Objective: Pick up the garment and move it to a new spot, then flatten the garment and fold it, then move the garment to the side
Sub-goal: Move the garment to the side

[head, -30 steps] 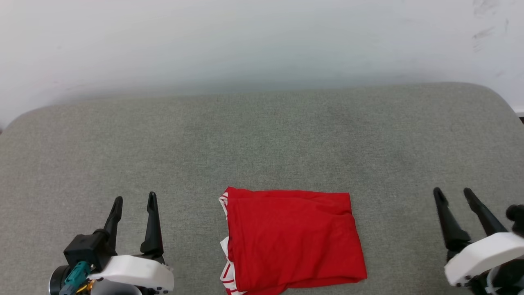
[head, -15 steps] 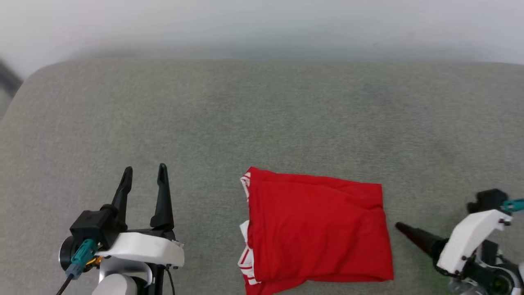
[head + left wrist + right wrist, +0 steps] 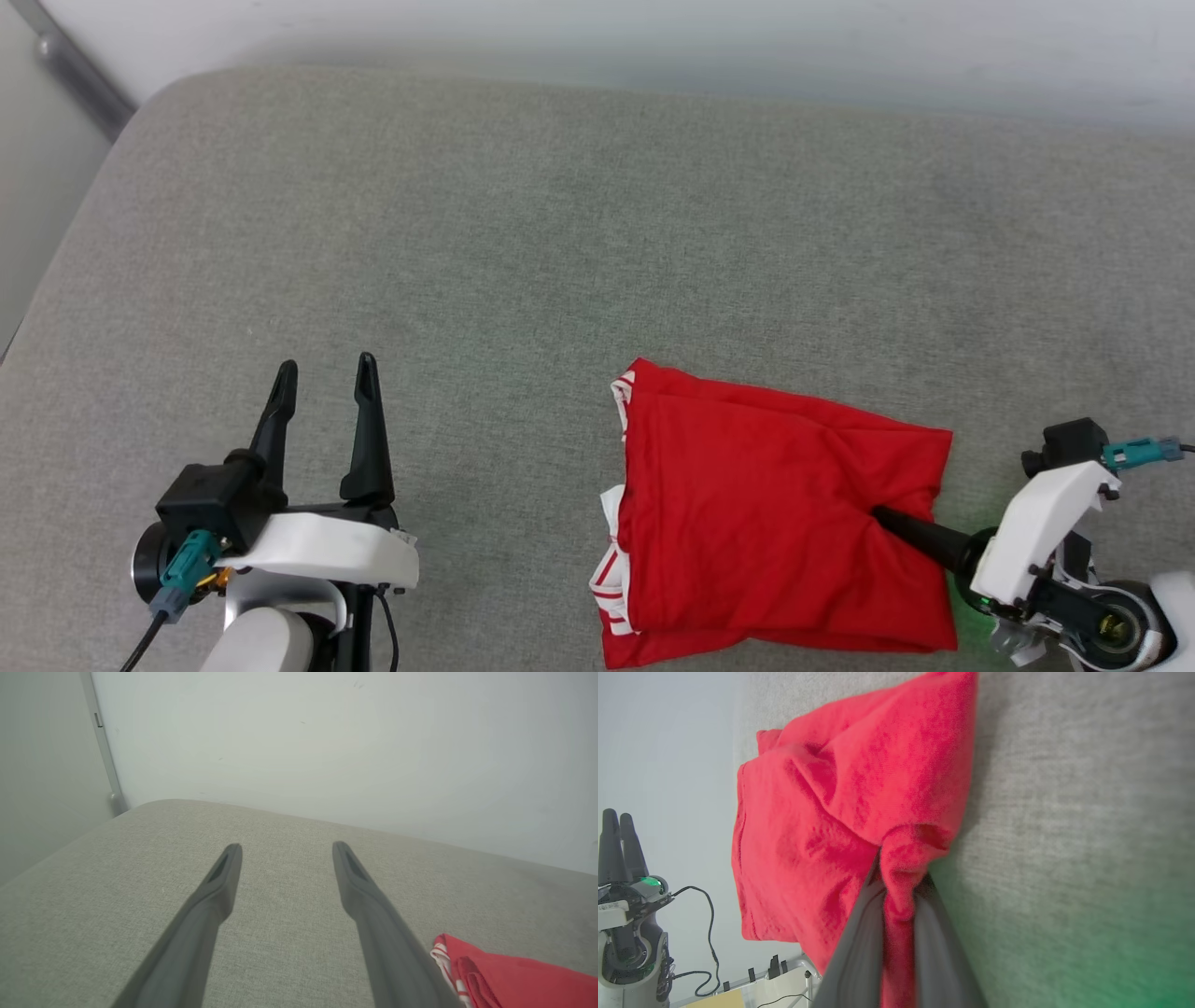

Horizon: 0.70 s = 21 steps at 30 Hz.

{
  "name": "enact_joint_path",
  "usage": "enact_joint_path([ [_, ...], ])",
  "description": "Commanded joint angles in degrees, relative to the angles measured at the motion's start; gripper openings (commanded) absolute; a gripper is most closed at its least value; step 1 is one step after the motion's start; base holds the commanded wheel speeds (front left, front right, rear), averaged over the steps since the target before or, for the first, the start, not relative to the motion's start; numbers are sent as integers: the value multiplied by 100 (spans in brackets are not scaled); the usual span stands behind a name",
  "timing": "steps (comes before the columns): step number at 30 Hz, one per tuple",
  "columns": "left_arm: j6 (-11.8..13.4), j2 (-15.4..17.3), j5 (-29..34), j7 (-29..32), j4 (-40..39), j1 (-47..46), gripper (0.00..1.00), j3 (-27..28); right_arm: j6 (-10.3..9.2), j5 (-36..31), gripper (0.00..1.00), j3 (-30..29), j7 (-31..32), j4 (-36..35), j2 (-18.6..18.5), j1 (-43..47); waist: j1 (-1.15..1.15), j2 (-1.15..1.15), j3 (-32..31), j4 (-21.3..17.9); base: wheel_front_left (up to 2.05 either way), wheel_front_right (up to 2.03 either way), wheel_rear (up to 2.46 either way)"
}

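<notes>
The folded red jersey (image 3: pixel 747 504) lay near, right of middle, on the grey cushion (image 3: pixel 523 233). The right gripper (image 3: pixel 879 512) pinched its right edge, maybe just the top layers. The left gripper (image 3: pixel 323 371) stood open, far left.

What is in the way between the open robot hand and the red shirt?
Nothing visible: just grey cushion between the left gripper and the red shirt. The right gripper is shut on the shirt's edge.

Grey fabric cushion (image 3: pixel 523 233) against pale wall (image 3: pixel 653 37); grey corner strip (image 3: pixel 79 79).
</notes>
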Motion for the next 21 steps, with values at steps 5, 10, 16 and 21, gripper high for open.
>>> enact_joint_path([
  [5, -66, 75, 156, -41, 125, 139, 100, -2, -6, -361, 0, 584, -449, -177, -292, -176, 0, 0, -350, -290, 0, 0, 0],
  [10, -84, 168, 187, -28, 94, 267, 100, -6, -6, -1383, 0, 1279, -738, -53, -704, -462, 0, 0, -527, -788, 0, 0, 0],
  [16, -82, 223, 234, 13, -92, 220, 100, -75, -7, -2367, 0, 1497, -1049, 258, -882, -902, 0, 0, -427, -1653, 0, 0, 0],
  [21, -108, 219, 250, 117, -241, 60, 100, -150, -7, -3082, 0, 1466, -1211, 584, -891, -1223, 0, 0, -192, -2445, 0, 0, 0],
])
